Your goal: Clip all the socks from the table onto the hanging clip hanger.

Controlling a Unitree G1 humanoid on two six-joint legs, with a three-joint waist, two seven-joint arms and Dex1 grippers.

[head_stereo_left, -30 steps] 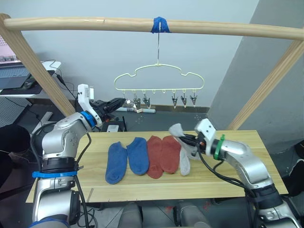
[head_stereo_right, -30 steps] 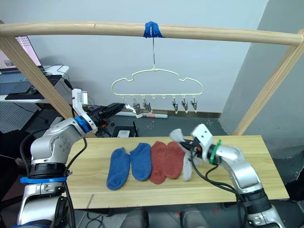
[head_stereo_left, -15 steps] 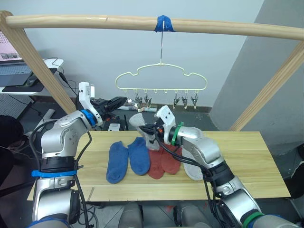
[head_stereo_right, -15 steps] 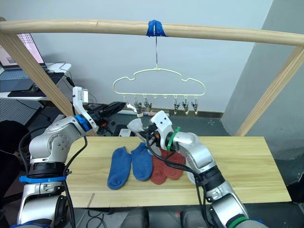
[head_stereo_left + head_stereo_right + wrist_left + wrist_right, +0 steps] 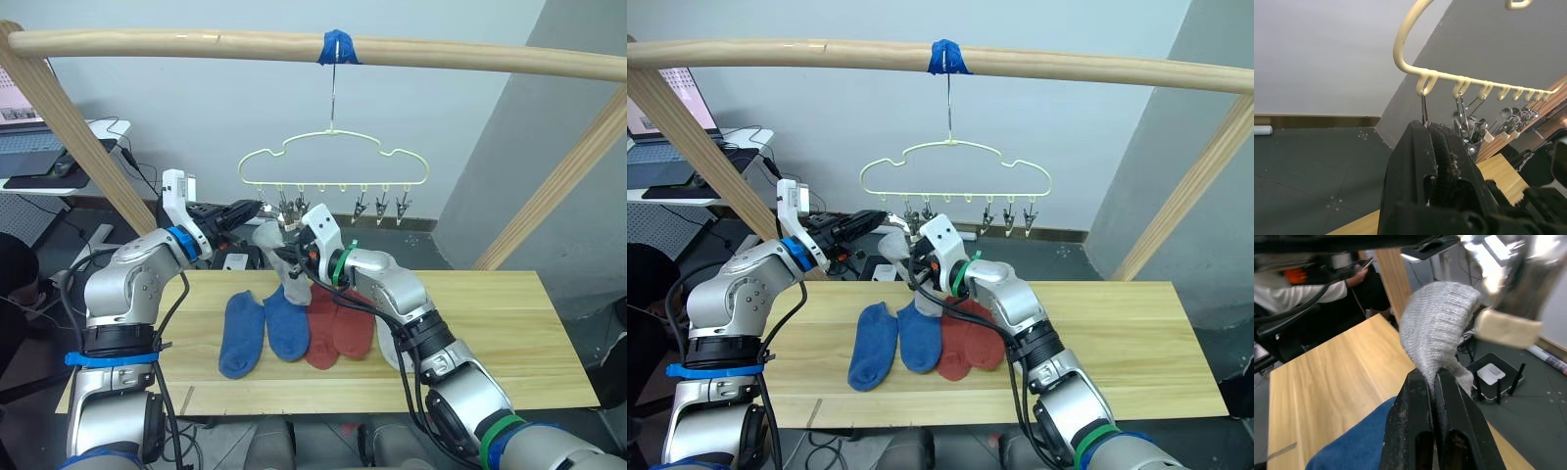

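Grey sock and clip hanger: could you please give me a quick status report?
Right gripper shut on grey sock, raised beside the clip hanger. Left gripper shut on the end clip. Five socks on the table. Nothing blocking.

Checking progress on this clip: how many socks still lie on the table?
5: two blue socks, two red socks, and a grey sock partly hidden behind the right arm. A sixth, grey, is held up in the right pincer.

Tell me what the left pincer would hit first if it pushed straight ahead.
Probably the next metal clip along the clip hanger, beyond the one held in the left pincer; how near is unclear.
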